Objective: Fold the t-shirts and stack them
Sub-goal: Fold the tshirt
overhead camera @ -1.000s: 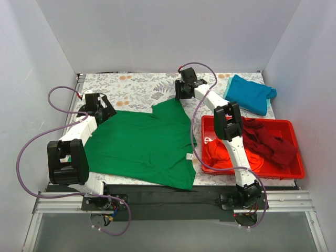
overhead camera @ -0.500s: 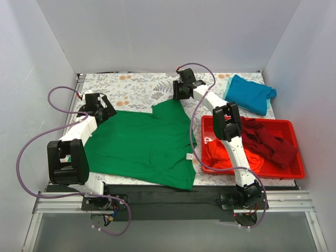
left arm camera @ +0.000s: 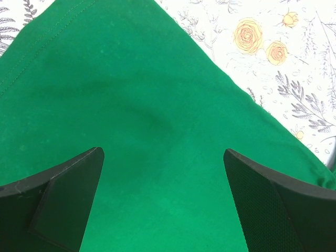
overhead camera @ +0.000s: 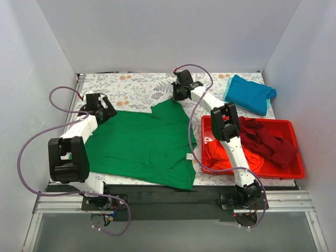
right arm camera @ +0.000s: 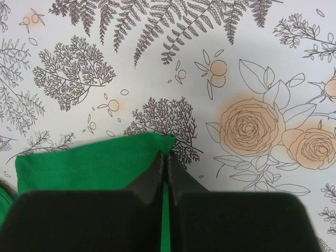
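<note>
A bright green t-shirt lies spread on the floral table. My right gripper is shut on its far right corner and holds that hem just above the cloth. My left gripper is open over the shirt's far left part, fingers apart with green cloth between them. A folded teal blue t-shirt lies at the far right. An orange-red t-shirt and a dark maroon t-shirt lie crumpled in the tray.
A rigid red plastic tray stands at the right, near the right arm's base. White walls close in the table on three sides. Purple cables loop off both arms.
My right gripper has moved a little to the left and shut on the green corner. My left gripper has stayed in place.
</note>
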Motion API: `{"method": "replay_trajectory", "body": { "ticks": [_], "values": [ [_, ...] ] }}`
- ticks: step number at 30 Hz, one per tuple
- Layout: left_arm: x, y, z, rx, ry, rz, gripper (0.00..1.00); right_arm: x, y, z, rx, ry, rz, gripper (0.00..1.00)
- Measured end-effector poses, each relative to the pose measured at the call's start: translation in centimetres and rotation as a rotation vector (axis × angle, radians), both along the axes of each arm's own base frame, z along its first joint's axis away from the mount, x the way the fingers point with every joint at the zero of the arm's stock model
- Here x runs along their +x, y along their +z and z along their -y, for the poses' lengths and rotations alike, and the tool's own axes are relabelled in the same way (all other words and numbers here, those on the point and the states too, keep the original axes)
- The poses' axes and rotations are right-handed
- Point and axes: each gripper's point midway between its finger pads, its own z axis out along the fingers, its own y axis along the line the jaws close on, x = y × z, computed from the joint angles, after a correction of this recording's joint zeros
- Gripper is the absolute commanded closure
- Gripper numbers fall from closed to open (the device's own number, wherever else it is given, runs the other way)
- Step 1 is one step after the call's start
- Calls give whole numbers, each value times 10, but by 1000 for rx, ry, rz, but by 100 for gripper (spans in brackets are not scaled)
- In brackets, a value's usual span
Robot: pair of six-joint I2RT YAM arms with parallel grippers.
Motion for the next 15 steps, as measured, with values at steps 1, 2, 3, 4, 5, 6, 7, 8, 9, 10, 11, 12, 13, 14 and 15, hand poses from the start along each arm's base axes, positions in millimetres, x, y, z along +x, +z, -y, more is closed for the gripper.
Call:
{"method": "replay_trajectory", "body": {
  "ticks": [1, 2, 3, 4, 5, 6, 7, 8, 9, 10, 11, 12, 13, 14, 15],
  "values": [
    [0, -1, -1, 0, 2, -3, 3, 0, 0, 0, 1, -1, -1, 99],
    [1, -2, -2, 1, 6, -4, 3, 0, -1, 0, 3, -4, -2, 99],
    [2, -3, -4, 0, 11, -8, 5, 0, -1, 0, 7, -6, 0, 99],
    [3, -4, -7, -1, 19, -10, 6, -1, -1, 0, 10, -8, 2, 99],
    [4, -5, -12, -2, 30, -12, 7, -1, 0, 0, 14, -9, 7, 99],
    [6, -5, -17, -2, 42, -13, 9, -4, -1, 1, 15, -11, 5, 99],
    [7, -6, -21, -1, 54, -15, 9, -8, -1, 3, 16, -13, 2, 99],
    [10, -6, -25, 1, 65, -15, 10, -12, -1, 5, 15, -14, -2, 99],
    [14, -5, -30, 6, 78, -14, 11, -17, -1, 8, 12, -15, -10, 99],
    [18, -5, -34, 11, 88, -14, 14, -21, -1, 9, 11, -16, -17, 99],
    [23, -5, -37, 16, 97, -12, 16, -25, -1, 11, 11, -16, -24, 99],
    [28, -6, -40, 23, 102, -15, 18, -28, -2, 12, 13, -16, -30, 99],
    [34, -6, -42, 28, 108, -14, 21, -29, -2, 12, 18, -16, -33, 99],
    [42, -8, -44, 34, 116, -13, 23, -30, -2, 11, 25, -14, -34, 99],
    [46, -10, -47, 42, 123, -16, 26, -31, -2, 10, 31, -12, -36, 99]
  ]
}}
